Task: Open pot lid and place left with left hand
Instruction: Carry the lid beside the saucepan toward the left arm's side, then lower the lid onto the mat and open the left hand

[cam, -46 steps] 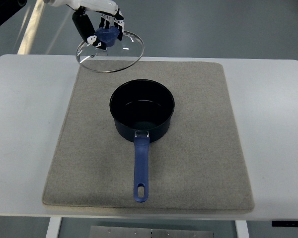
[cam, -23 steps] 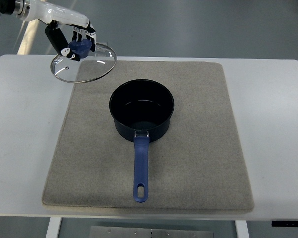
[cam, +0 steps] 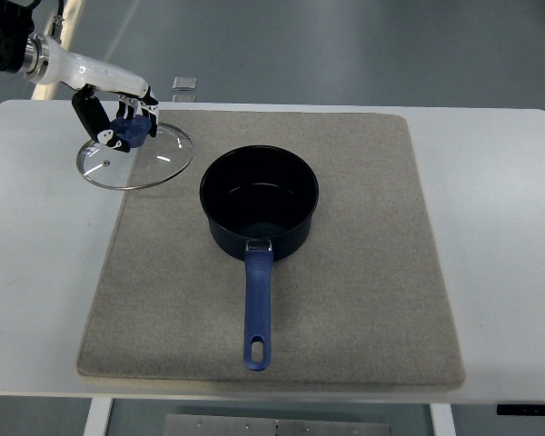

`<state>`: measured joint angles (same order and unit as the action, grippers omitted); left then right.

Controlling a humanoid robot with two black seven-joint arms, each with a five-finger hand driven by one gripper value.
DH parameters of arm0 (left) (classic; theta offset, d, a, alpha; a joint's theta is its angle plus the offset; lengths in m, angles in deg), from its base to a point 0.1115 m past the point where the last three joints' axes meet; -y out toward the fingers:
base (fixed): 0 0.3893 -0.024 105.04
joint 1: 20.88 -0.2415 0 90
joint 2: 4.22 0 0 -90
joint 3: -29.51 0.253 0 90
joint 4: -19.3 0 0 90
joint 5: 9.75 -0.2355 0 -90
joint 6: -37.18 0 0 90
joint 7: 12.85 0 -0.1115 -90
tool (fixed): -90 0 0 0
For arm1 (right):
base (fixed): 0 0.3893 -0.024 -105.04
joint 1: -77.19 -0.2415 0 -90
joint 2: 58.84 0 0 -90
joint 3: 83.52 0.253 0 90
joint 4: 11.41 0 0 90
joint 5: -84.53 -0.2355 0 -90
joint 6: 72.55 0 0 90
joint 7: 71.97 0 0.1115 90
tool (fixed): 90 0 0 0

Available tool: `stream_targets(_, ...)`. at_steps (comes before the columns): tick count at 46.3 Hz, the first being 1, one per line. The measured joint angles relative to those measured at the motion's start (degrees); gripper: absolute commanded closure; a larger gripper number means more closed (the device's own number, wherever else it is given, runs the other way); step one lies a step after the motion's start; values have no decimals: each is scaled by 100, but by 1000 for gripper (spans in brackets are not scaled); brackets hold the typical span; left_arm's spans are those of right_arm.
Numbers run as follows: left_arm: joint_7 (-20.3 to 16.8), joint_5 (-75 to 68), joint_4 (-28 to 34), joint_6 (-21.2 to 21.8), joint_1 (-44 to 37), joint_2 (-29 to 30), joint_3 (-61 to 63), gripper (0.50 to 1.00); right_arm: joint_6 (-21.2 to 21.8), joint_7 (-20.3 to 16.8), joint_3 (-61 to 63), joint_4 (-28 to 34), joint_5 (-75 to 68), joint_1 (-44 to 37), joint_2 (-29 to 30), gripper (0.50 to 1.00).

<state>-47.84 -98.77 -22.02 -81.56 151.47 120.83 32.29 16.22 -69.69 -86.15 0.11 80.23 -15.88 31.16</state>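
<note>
Left hand (cam: 118,123): fingers clamped on blue knob of round glass lid w/ metal rim (cam: 134,157), held over grey felt mat's (cam: 363,272) far-left corner and white desk (cam: 36,227). Dark blue saucepan (cam: 259,200): uncovered, mid-mat. Step: placing. Next you lower lid flat, then release.

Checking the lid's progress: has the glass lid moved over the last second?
Yes. The glass lid, held by the left robot hand, moved left and nearer, now beside the pot over the mat's left edge.
</note>
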Motion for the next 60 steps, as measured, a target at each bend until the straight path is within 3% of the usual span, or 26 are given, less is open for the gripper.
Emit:
stream_targets(32, -1, -62, -76, 291, -191, -86, 487, 1000, 0, 0, 0, 0, 0, 0, 0, 585)
stream_targets(60, -1, 5, -65, 1082, -394, -326, 564, 1000, 0, 0, 0, 0, 0, -1, 0, 585)
